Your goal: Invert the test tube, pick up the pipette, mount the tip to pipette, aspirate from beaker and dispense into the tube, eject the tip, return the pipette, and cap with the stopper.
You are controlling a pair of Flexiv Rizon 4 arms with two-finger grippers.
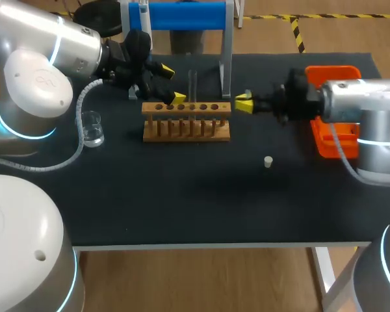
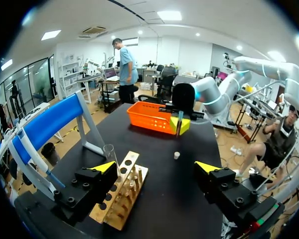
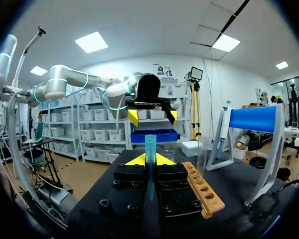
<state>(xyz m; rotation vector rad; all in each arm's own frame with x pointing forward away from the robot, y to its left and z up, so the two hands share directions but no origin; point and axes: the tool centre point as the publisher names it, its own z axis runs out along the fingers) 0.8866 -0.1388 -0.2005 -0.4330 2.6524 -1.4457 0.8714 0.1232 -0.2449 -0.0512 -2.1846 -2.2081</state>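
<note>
A clear test tube (image 1: 192, 84) stands upright in the wooden rack (image 1: 186, 121) at the table's middle. My left gripper (image 1: 172, 84) hangs open just left of the tube. In the left wrist view the tube (image 2: 110, 153) rises close beside one yellow fingertip, and nothing is held between the fingers of the gripper (image 2: 157, 167). My right gripper (image 1: 243, 104) is at the rack's right end, shut on a blue pipette tip (image 3: 150, 144). The pipette (image 1: 143, 19) hangs on the blue stand (image 1: 182, 15) at the back. A white stopper (image 1: 268, 162) lies in front of the rack, to its right.
A glass beaker (image 1: 91, 128) stands at the left of the table. An orange basket (image 1: 335, 140) sits at the right, partly hidden under my right arm. The stand's metal leg (image 1: 225, 65) comes down just behind the rack.
</note>
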